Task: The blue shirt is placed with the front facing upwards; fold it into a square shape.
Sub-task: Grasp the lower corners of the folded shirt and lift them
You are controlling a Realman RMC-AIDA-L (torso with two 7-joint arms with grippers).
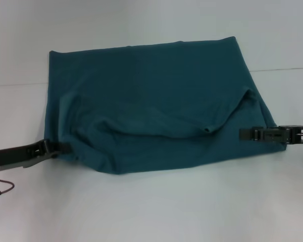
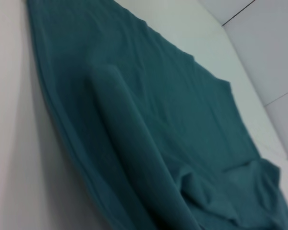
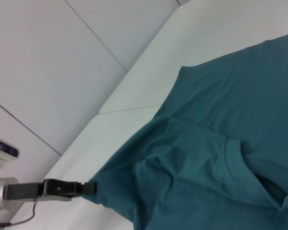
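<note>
Down at the near left corner, the left gripper [image 1: 60, 148] is pinched onto the edge of the teal-blue cotton T-shirt [image 1: 156, 101], and the right wrist view shows that too [image 3: 84, 188]. Over on the right side the right gripper [image 1: 245, 134] hangs above the shirt's edge, not clamped. Shirt's folded over, plain side up, sprawled across the white table [image 1: 156, 212].

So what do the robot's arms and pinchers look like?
The left gripper is black and slim, on a shiny silver, tube-shaped wrist, with a thin dark cable curling underneath. The right gripper is black too, long and flat, built of blocky pieces with small pale gaps. No stickers or writing show on either.
</note>
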